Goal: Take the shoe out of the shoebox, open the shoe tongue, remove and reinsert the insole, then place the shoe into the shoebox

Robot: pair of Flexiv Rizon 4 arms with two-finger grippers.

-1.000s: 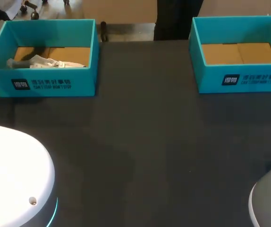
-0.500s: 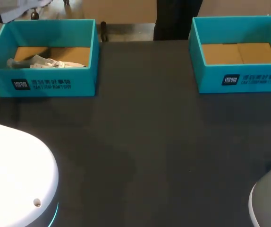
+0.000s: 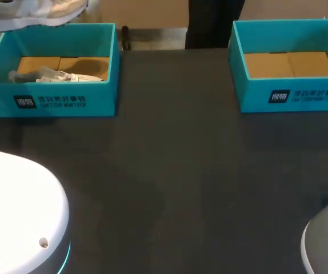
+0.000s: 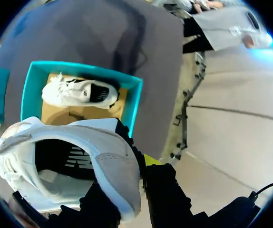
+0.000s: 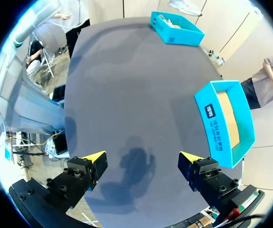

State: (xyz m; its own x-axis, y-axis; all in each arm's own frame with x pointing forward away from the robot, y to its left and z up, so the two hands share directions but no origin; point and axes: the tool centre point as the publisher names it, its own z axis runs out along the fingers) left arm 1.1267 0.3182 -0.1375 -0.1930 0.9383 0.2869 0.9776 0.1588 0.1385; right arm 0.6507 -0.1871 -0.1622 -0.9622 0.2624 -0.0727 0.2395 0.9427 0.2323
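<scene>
My left hand (image 4: 129, 183) grips the heel collar of the white sneaker (image 4: 70, 164), held above the teal shoebox (image 4: 32, 80), toe away from the hand. My right hand (image 5: 142, 159) hangs wide open, empty, well apart over the tabletop (image 5: 127, 85).

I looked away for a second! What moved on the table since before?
The held shoe, clamped in the left gripper, slid rightward, further into view above the far rim of the left shoebox. No grab or release shows. The second shoe inside that box, the right shoebox and the right arm stayed put.
</scene>
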